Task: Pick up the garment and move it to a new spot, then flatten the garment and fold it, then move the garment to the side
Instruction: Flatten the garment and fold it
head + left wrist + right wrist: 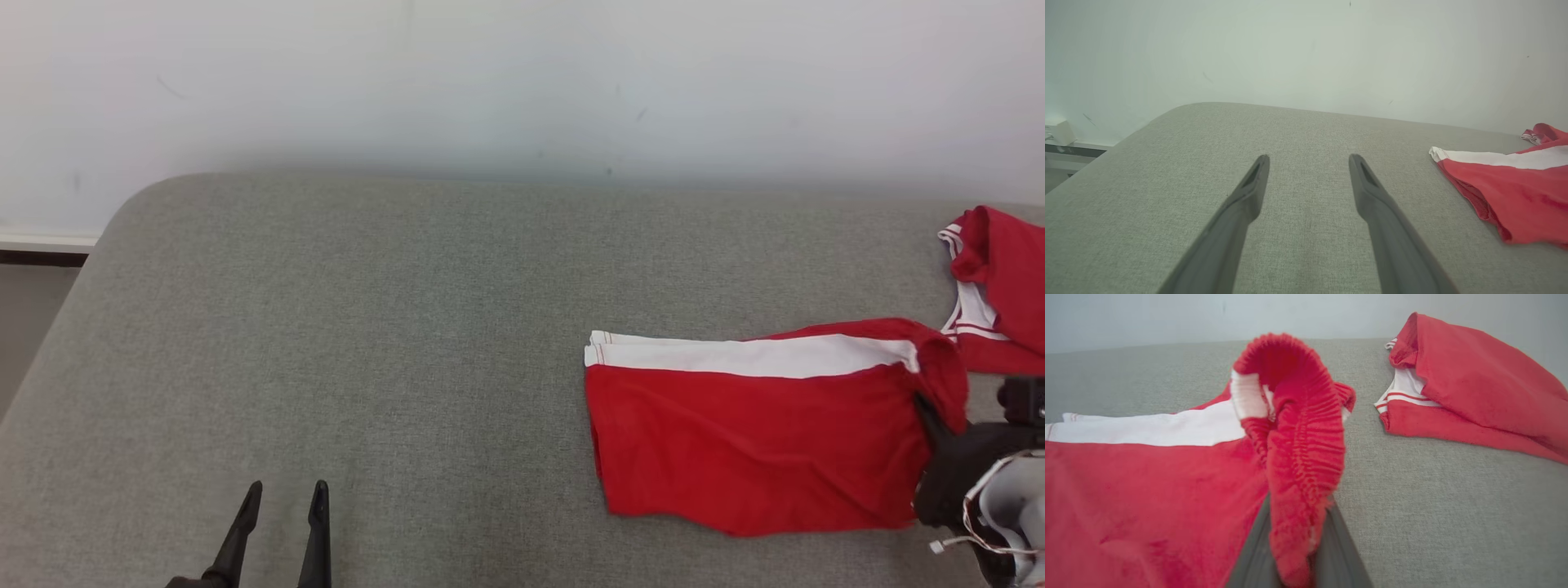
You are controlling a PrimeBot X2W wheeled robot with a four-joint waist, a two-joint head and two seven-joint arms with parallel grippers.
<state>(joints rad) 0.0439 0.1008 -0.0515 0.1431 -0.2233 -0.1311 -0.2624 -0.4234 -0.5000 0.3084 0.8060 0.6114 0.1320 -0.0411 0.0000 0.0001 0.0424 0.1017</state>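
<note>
A red garment with a white stripe (751, 425) lies flat on the grey cushion (367, 327), right of centre. Its elastic waistband (1298, 428) stands bunched and lifted off the cushion. My right gripper (1295, 539) is shut on that waistband at the garment's right end, and the red fabric covers the fingertips. In the head view the right gripper (935, 420) shows at the garment's right edge. My left gripper (283, 494) hovers open over bare cushion at the lower left, far from the garment. In the left wrist view its fingers (1249, 192) are spread, and the garment (1515, 192) lies to their right.
A second red and white garment (1000, 286) lies folded at the far right edge of the cushion, just behind the first; it is also in the right wrist view (1474, 392). A pale wall (522, 82) runs behind the cushion. The cushion's left corner drops off to the floor (24, 327).
</note>
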